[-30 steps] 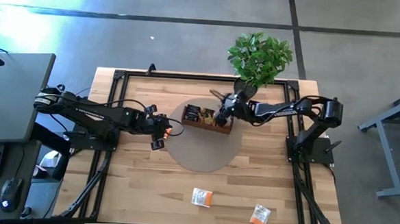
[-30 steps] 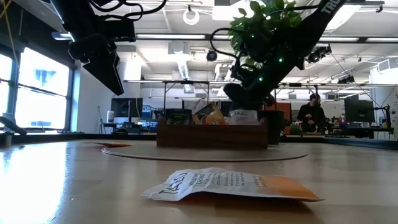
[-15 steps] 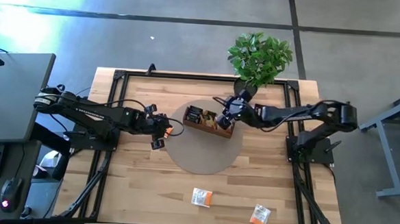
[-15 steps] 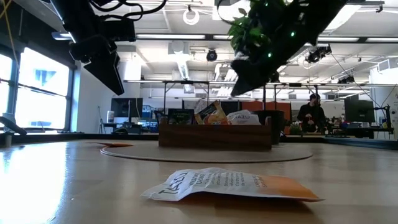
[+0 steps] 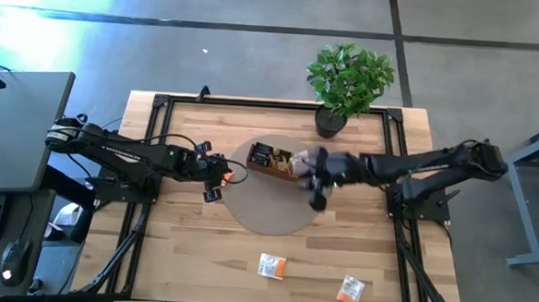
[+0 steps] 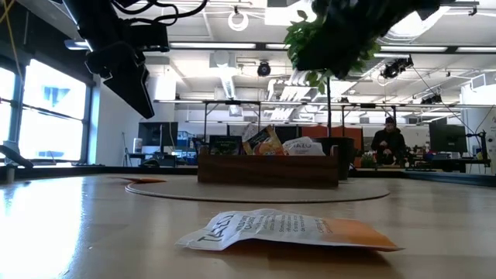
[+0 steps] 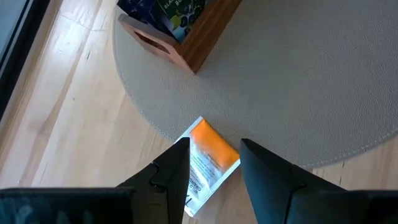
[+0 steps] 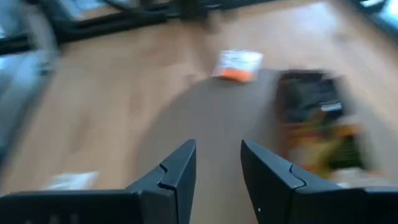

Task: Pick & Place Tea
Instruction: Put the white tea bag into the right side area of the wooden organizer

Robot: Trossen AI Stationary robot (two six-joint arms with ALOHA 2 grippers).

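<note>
The right gripper (image 5: 316, 192) has swung off the brown wooden three-compartment tray (image 5: 279, 161) out over the round grey mat (image 5: 271, 207), jaws apart and empty. The left gripper (image 5: 214, 178) hangs jaws apart over a white-and-orange tea sachet (image 7: 205, 163) at the mat's edge. Two more sachets (image 5: 272, 266) lie near the wooden bench (image 5: 181, 248) front, so I'd come straight down and pinch one flat.

**Blur, crops and hidden corners**

The right claw (image 5: 318, 178) was smeared by motion blur in the high view, its fingers indistinct. The right wrist view was blurred throughout, so the tray (image 8: 317, 127) and its sachets were unreadable. The left claw (image 7: 214, 163) covered the near end of an orange-and-white sachet (image 7: 208, 163). The tray was cropped in the left wrist view.
</note>
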